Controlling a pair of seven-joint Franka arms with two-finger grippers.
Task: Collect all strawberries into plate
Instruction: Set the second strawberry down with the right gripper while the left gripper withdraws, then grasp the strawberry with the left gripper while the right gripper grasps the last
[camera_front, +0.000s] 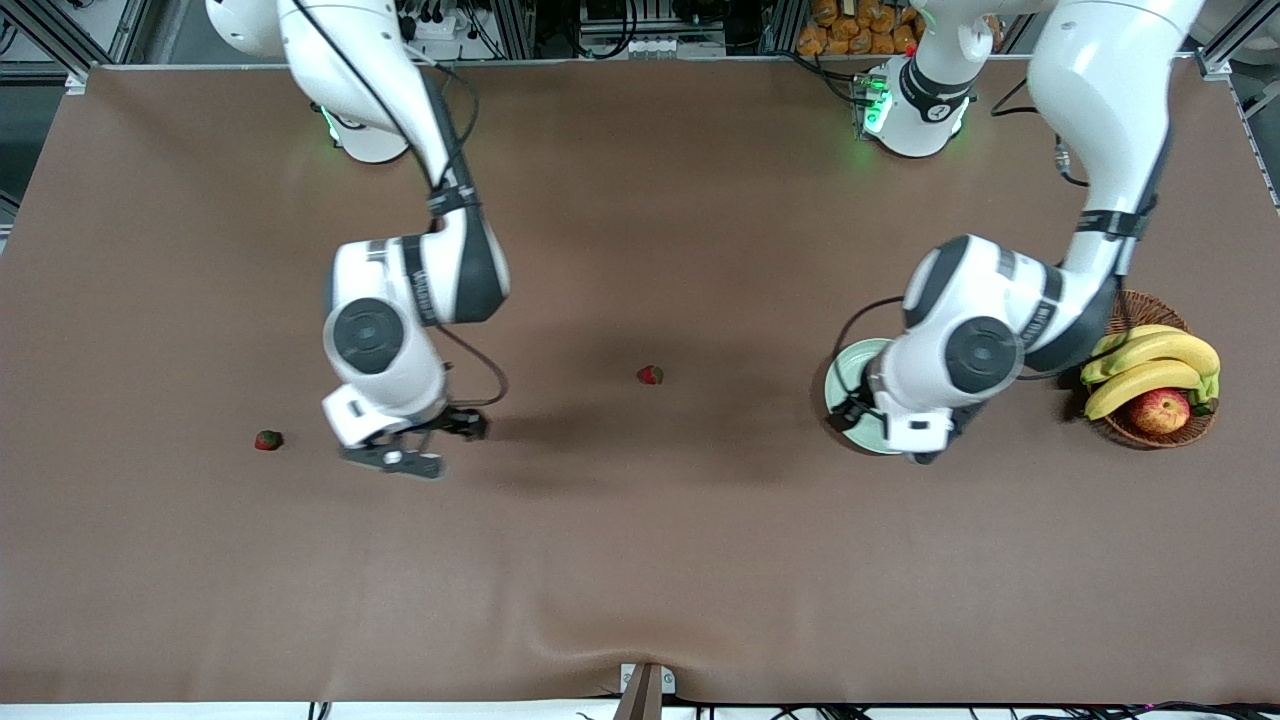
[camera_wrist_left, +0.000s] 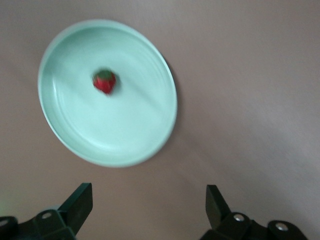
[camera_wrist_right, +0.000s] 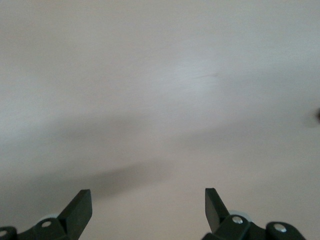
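Red strawberry (camera_wrist_left: 104, 81) below left pincer (camera_wrist_left: 147, 205)

wicker basket (camera_front: 1150, 432) beside left arm | bananas (camera_front: 1150, 362), apple (camera_front: 1160, 410) inside

White arms with dark grey joint bands, black cables, black fingers (camera_wrist_left: 77, 205)

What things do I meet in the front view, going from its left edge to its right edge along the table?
Strawberry → right gripper, open → second strawberry → mint-green plate with the open left gripper over it → wicker basket of bananas and an apple.
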